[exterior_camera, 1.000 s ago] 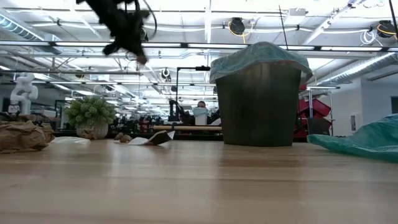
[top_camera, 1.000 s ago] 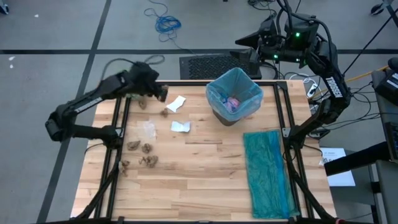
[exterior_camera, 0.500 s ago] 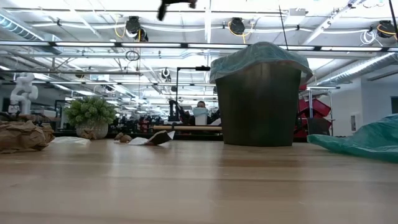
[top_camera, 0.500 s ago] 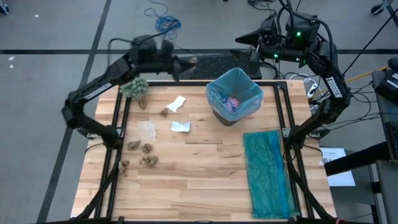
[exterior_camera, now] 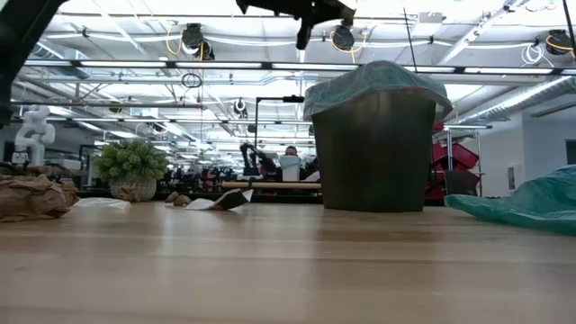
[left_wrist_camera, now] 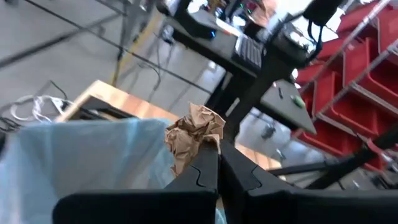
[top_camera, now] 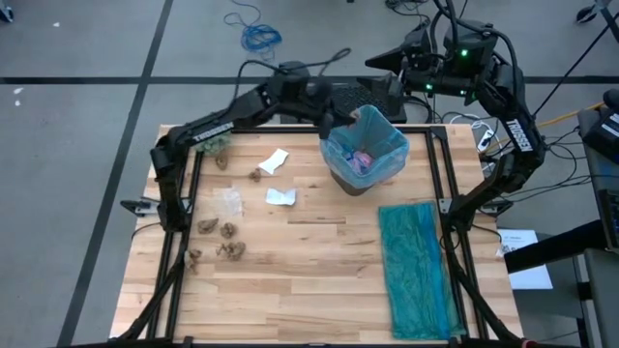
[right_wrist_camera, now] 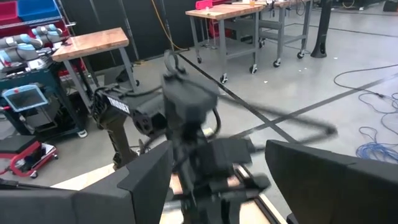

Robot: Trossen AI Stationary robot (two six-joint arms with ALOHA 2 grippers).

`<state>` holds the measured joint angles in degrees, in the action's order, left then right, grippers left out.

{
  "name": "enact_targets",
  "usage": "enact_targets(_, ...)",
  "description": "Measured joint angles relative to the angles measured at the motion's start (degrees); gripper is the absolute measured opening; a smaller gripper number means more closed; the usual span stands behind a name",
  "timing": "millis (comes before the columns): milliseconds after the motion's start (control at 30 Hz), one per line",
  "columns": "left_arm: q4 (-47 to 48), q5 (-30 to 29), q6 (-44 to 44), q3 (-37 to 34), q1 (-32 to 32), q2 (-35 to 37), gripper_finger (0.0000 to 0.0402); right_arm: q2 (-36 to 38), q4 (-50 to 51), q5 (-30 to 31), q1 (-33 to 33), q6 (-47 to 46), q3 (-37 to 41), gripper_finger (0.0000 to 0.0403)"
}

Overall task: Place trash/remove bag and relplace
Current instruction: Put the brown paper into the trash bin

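My left gripper hangs above the far-left rim of the dark bin, shut on a brown paper wad. The bin stands near the table's far edge, lined with the light blue bag; purple and pale scraps lie inside. More brown wads and white paper bits lie on the table's left half. My right gripper is open and waits high beyond the far edge, behind the bin. My left gripper pinches the brown wad at its lower edge between the two fingertips. The wad sticks out past the fingertips, lifted clear over the bag's rim. In the low view the fingers point nearly sideways, well above the bin.
A darker teal bag lies flat along the table's right side. A green fuzzy plant sits at the far-left corner. Black frame rails run along the left and right sides. Bare wood lies in the middle and near part.
My left gripper has risen from beside the plant at the far-left corner and swung right along the far edge to the bin, staying shut on the wad. The scraps on the table and my right arm have kept still.
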<state>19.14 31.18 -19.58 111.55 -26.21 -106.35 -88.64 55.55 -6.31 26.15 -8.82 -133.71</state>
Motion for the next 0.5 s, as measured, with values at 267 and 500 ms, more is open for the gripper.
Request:
enact_targets(267,-1.49,-0.11,1.66,0.11,0.09,-0.43,0.0119,0.00,0.02,-1.26,0.00,-1.00,0.00,0.0251)
enact_targets(500,-2.35,-1.65,1.95,0.11,0.10,-0.41,0.0204,0.00,0.02,-1.52,0.00,-0.54,0.00,0.0251)
